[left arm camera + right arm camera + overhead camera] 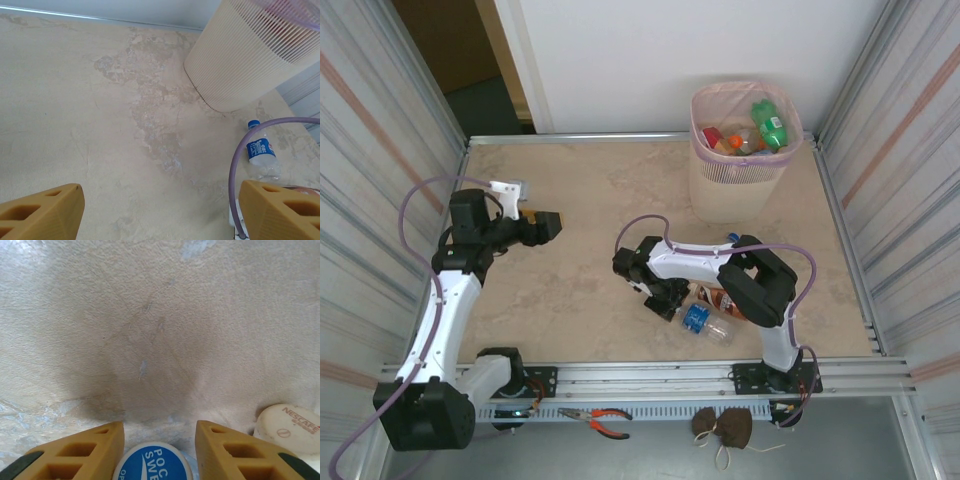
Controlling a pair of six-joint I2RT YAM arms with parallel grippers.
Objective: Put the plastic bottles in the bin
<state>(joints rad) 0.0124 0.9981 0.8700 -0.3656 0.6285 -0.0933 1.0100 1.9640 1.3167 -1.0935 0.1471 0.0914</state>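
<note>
**Right claw straddling a blue bottle cap**

Your right arm is sitting folded over its base, with the forearm reaching left and pointing the right claw (159, 426) down at the bench (580, 290). Its fingers (80, 455) are bracketing the cap of a blue-capped bottle (152, 464) lying there, with barely a gap on either side. You cannot tell whether they are gripping it. A white cap (290, 427) is lying just beside it on the right. Your left arm is holding the left claw (160, 186) above bare bench, spread wide and carrying nothing. Other bottles (760, 130) are resting inside the bin (735, 190) at the far right.
</note>
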